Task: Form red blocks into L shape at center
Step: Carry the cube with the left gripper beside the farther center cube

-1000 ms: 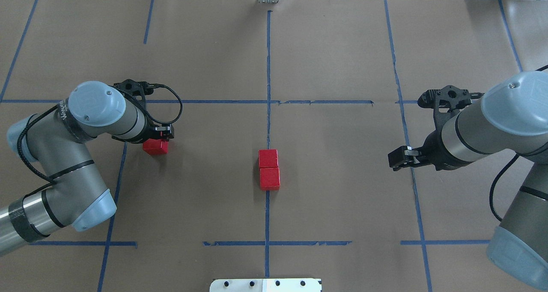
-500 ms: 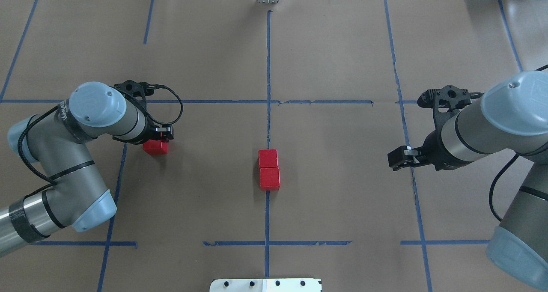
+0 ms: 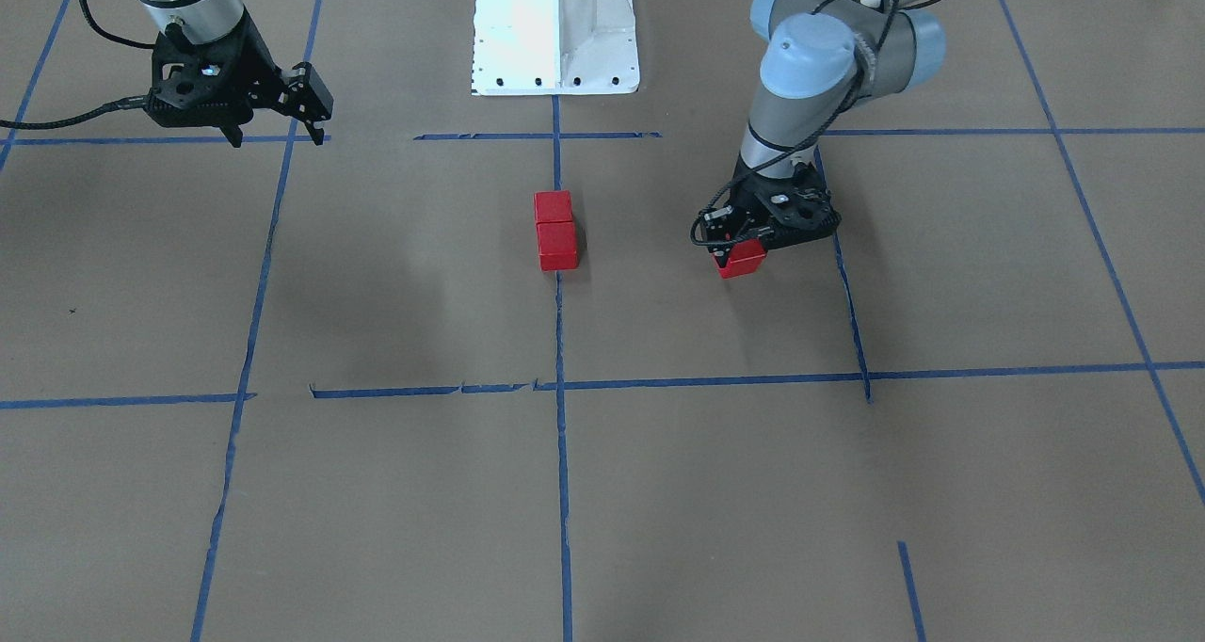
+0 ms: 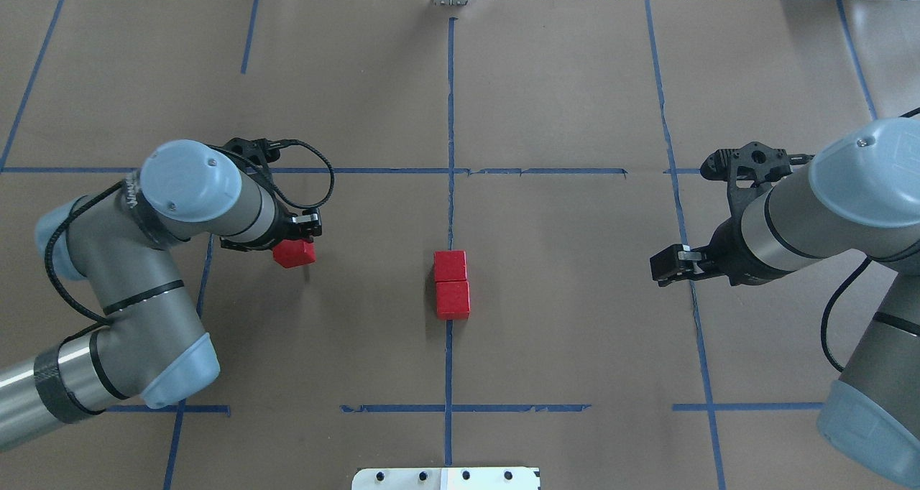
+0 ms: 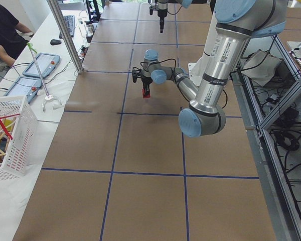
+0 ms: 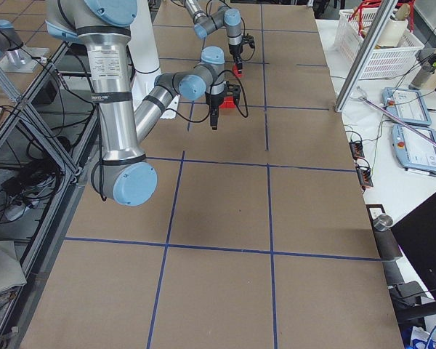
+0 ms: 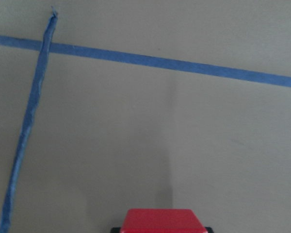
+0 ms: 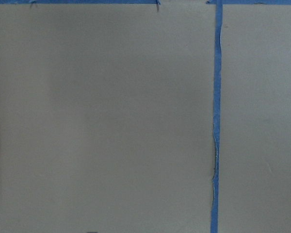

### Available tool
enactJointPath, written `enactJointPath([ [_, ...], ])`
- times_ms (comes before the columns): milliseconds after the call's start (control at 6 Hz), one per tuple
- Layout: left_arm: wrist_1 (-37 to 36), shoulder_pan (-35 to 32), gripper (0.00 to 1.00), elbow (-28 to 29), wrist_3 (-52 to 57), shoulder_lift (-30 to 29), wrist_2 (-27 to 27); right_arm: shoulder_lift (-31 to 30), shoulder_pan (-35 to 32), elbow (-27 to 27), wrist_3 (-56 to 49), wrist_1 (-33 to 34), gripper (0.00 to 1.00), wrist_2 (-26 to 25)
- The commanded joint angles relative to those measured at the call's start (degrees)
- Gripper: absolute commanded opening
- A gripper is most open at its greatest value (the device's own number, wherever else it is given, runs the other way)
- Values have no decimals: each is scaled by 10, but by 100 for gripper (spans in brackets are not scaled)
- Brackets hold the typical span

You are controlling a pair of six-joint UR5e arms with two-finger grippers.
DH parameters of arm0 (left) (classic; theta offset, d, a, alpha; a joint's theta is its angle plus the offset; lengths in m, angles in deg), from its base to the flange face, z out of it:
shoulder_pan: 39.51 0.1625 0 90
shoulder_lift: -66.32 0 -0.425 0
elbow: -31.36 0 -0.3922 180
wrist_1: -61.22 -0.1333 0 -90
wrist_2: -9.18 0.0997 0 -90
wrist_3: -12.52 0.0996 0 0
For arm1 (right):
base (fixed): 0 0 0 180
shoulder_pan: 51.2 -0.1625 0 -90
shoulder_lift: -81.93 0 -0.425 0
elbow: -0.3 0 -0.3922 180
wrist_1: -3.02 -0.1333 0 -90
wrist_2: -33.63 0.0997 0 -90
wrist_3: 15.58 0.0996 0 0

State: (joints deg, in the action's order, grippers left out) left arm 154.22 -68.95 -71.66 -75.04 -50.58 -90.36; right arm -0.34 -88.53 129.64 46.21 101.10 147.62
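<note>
two glossy red cubes [image 4: 451,284] touch at center [image 4: 450,210]; left gripper [image 3: 740,250] clasps third cube [image 4: 294,253]; right gripper [image 3: 278,136] released.

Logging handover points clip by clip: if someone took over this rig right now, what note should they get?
Left gripper: shut on the third red block, on the robot's left of center, seemingly lifted slightly.
Right gripper: open, empty, out on its own side.
Done: first red block and second red block touch in a straight pair on the center tape line.
Left to do: set the third red block beside one end of the pair to make the L, release, retract.
</note>
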Motion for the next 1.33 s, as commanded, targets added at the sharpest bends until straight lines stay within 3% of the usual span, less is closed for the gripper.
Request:
enactJointPath([
  [0, -127, 61, 1, -24, -175, -67, 63, 0, 0, 2, 0, 0, 100, 0],
  [167, -131, 88, 1, -23, -321, -68, 71, 0, 0, 1, 0, 0, 100, 0],
  [500, -138, 97, 2, -12, -505, -91, 78, 0, 1, 0, 0, 0, 100, 1],
  [1167, -139, 85, 2, 56, -650, -151, 77, 1, 1, 1, 1, 0, 100, 0],
])
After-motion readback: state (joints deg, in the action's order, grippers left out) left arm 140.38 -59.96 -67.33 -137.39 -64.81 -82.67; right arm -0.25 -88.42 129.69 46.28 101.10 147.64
